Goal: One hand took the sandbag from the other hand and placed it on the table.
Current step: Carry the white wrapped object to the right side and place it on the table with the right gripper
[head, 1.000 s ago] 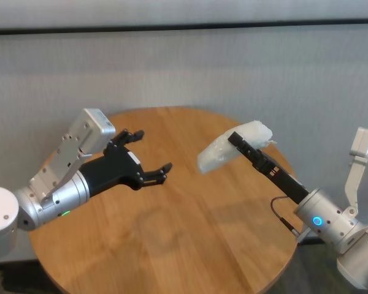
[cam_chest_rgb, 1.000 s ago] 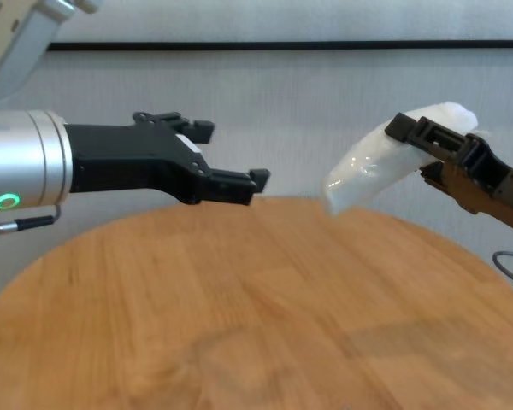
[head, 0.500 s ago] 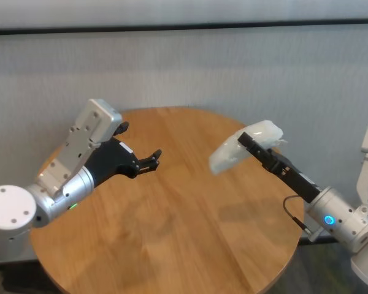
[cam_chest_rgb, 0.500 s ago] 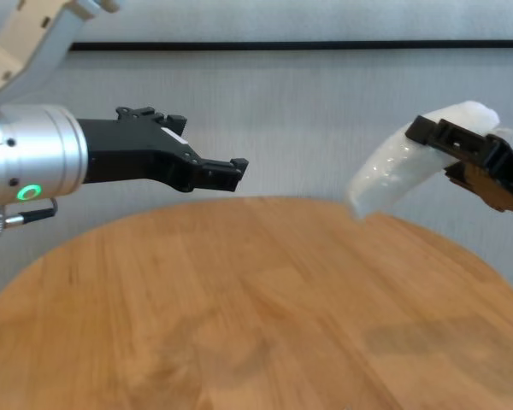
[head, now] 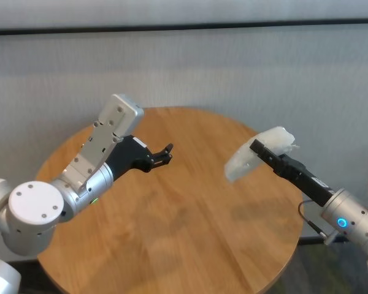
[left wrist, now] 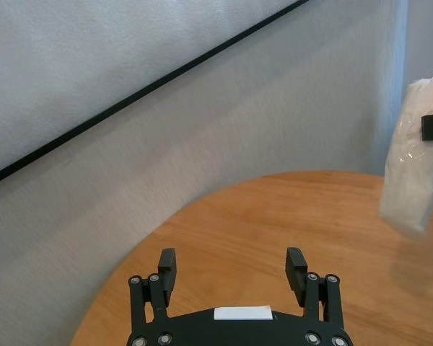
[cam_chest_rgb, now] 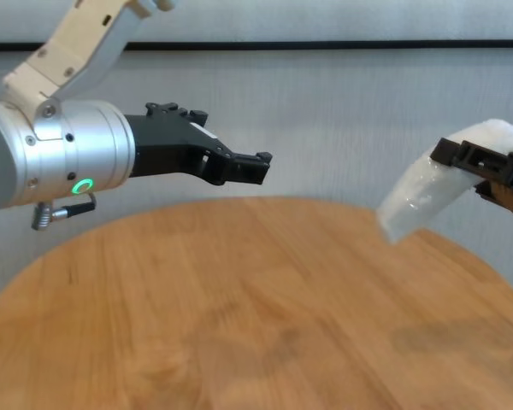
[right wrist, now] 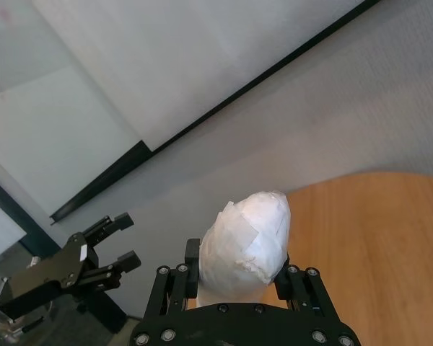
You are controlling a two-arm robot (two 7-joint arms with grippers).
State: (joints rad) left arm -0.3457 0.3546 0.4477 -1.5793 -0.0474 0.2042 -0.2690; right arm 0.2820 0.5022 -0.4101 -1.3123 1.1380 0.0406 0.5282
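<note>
The sandbag (head: 253,156), a white lumpy pouch in shiny plastic, hangs in the air above the right side of the round wooden table (head: 172,245). My right gripper (head: 259,147) is shut on it, and the pouch sticks out past the fingertips (right wrist: 193,251). The chest view shows the sandbag (cam_chest_rgb: 423,195) tilted downward toward the table (cam_chest_rgb: 239,325). My left gripper (head: 164,153) hovers over the table's left half, open and empty, well apart from the sandbag. The left wrist view shows its fingers (left wrist: 167,261) spread, with the sandbag (left wrist: 418,155) far off.
A grey wall with a dark horizontal stripe (cam_chest_rgb: 325,43) stands behind the table. The table's far edge (left wrist: 224,194) curves close to the wall. A grey cable (head: 308,223) loops beside the right wrist. My left gripper (right wrist: 119,241) also shows far off in the right wrist view.
My right gripper has carried the sandbag further right, away from the left gripper. The left arm has shifted a little at the same height, its gripper still open.
</note>
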